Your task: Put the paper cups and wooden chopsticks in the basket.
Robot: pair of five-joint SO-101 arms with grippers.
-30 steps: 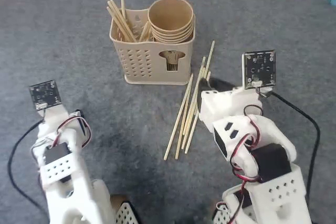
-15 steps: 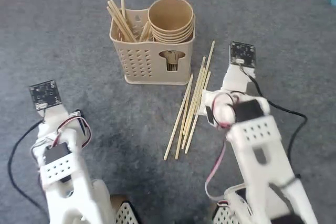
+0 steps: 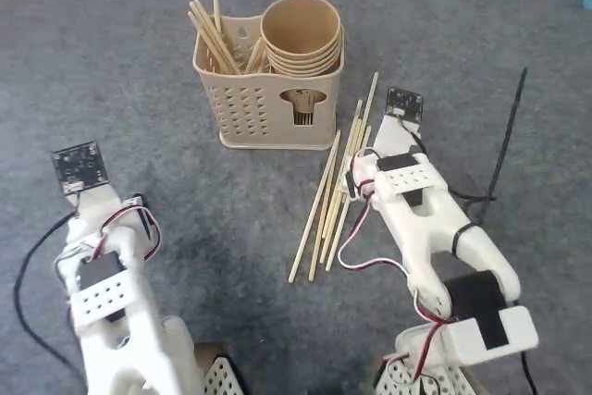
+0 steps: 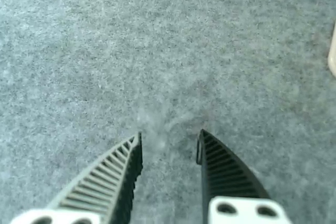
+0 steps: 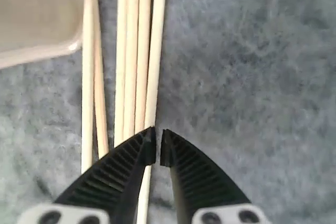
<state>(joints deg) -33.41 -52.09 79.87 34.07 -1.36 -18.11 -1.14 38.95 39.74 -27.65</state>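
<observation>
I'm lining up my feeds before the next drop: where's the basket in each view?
High view: basket at the far middle, holding cups and chopsticks.
Left wrist view: likely the pale sliver at the frame edge.
Right wrist view: pale corner beside the loose chopsticks.
Shared landmark: the grey carpet.

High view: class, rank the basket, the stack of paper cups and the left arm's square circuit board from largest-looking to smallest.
1. Basket
2. Stack of paper cups, standing inside it
3. Square circuit board; it may sit nearer the camera, yet looks smallest
</observation>
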